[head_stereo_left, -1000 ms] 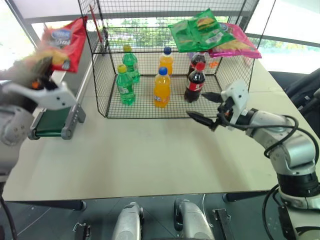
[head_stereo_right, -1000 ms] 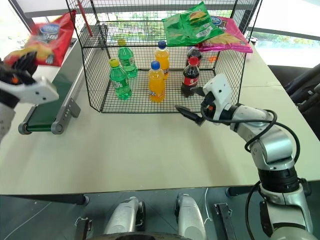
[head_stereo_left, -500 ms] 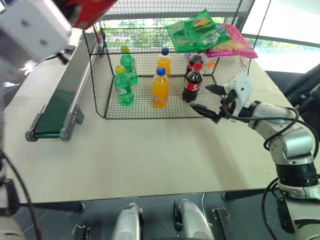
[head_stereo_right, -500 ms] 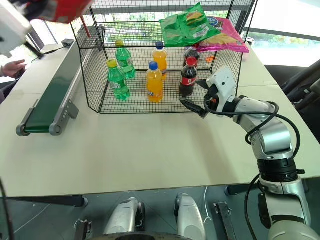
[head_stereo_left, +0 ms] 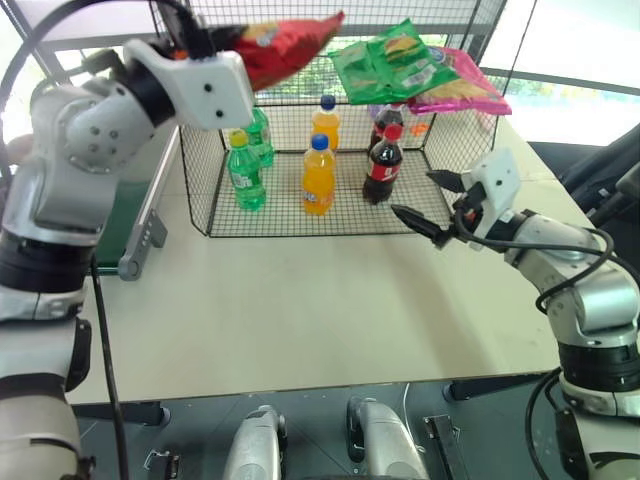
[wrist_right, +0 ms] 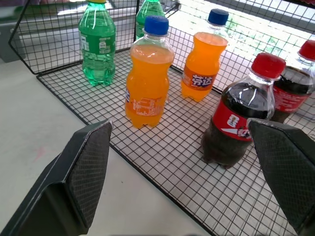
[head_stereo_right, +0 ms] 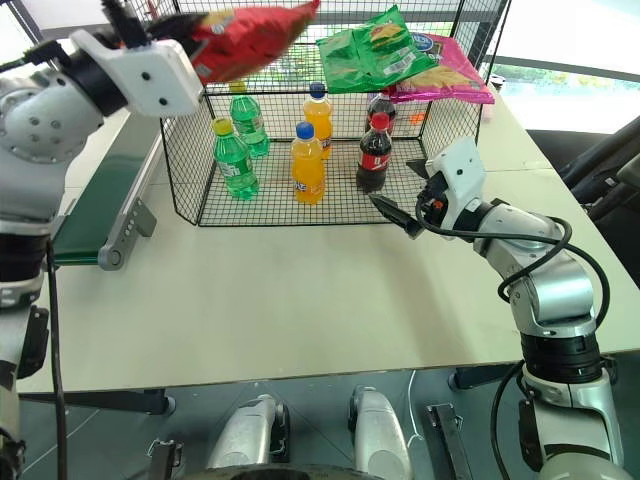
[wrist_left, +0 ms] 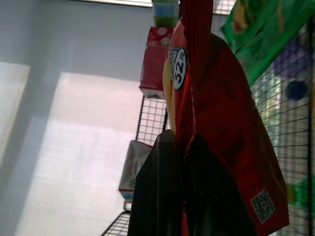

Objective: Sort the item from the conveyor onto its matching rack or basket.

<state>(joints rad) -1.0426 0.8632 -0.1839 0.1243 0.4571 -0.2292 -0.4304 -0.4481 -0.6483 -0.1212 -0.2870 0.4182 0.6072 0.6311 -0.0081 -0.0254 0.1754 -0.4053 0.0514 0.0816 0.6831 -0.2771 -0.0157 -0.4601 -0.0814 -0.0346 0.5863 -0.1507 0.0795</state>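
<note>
The red crisp bag (head_stereo_left: 285, 45) hangs high in the air at the upper left of the black wire rack (head_stereo_left: 200, 170), close to the level of its flat top. My left gripper (wrist_left: 183, 145) is shut on the bag's edge, and the bag sticks out past the fingers toward the rack. The conveyor's dark green belt (head_stereo_right: 100, 205) runs along the table's left side, partly behind my left arm. My right gripper (head_stereo_left: 414, 193) hovers open and empty just off the rack's front right corner, level with the bottles.
A green crisp bag (head_stereo_left: 390, 60) and a pink one (head_stereo_left: 465, 90) lie on the rack's top at the right. Inside stand green (head_stereo_left: 245, 170), orange (head_stereo_left: 318, 175) and cola bottles (head_stereo_left: 383, 165). White table (head_stereo_left: 300, 310) spreads in front of the rack.
My left arm has swung the red bag up and to the right, from above the conveyor to the rack's upper left. The right gripper has stayed open in nearly the same place.
</note>
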